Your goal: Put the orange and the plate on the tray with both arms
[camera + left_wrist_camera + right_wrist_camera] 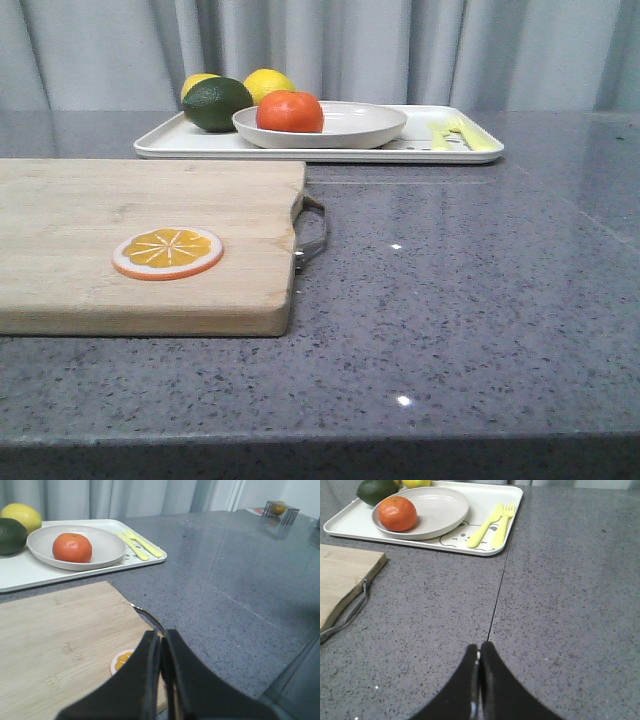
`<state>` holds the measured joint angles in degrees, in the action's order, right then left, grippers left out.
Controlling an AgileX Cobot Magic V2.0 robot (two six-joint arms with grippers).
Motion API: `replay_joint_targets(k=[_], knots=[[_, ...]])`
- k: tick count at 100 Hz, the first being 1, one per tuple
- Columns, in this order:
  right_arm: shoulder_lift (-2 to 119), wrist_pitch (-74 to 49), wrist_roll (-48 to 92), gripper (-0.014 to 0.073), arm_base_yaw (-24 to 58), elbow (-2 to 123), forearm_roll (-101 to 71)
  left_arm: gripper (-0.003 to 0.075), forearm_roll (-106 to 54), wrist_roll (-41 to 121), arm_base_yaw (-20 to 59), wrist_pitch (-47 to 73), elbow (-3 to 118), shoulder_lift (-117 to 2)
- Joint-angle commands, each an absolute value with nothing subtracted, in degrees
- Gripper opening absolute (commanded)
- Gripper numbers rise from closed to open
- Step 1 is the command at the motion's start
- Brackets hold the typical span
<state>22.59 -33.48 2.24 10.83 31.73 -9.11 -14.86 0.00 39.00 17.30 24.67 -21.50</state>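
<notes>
The orange [290, 111] lies in the off-white plate [360, 125], and the plate sits on the white tray [440, 152] at the far side of the table. All three also show in the left wrist view: orange [72, 547], plate [105, 545], tray [30, 572], and in the right wrist view: orange [397, 513], plate [440, 507], tray [485, 515]. My left gripper [161, 635] is shut and empty above the cutting board's corner. My right gripper [479, 647] is shut and empty over bare counter. Neither gripper shows in the front view.
A wooden cutting board [130, 240] with a metal handle [312, 232] lies at the near left, an orange slice disc [168, 251] on it. Two yellow lemons [268, 83] and a dark green fruit [216, 103] sit on the tray's left end, yellow utensils [450, 134] on its right.
</notes>
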Motion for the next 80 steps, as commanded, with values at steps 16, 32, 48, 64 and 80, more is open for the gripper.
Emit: replay_joint_targets(k=[16, 32, 48, 64, 80], knots=[[15.28, -29.44, 2.78, -0.0066, 10.95, 29.32, -8.67, -0.0020, -15.57, 0.00, 38.96, 14.65, 24.55, -16.31], [14.97, -30.58, 2.73, -0.0066, 10.95, 29.26, -8.73, -0.0020, -15.57, 0.00, 38.96, 14.78, 24.55, -16.31], [14.97, -30.70, 2.73, -0.0066, 10.95, 29.26, -8.73, -0.0020, -15.57, 0.00, 38.96, 14.78, 24.55, -16.31], [14.97, -30.70, 2.73, -0.0066, 10.95, 29.26, -8.73, -0.0020, -15.57, 0.00, 38.96, 14.78, 24.55, -16.31], [14.97, -30.70, 2.73, -0.0066, 10.95, 29.26, -8.73, -0.0020, -15.57, 0.00, 38.96, 14.78, 24.55, -16.31]])
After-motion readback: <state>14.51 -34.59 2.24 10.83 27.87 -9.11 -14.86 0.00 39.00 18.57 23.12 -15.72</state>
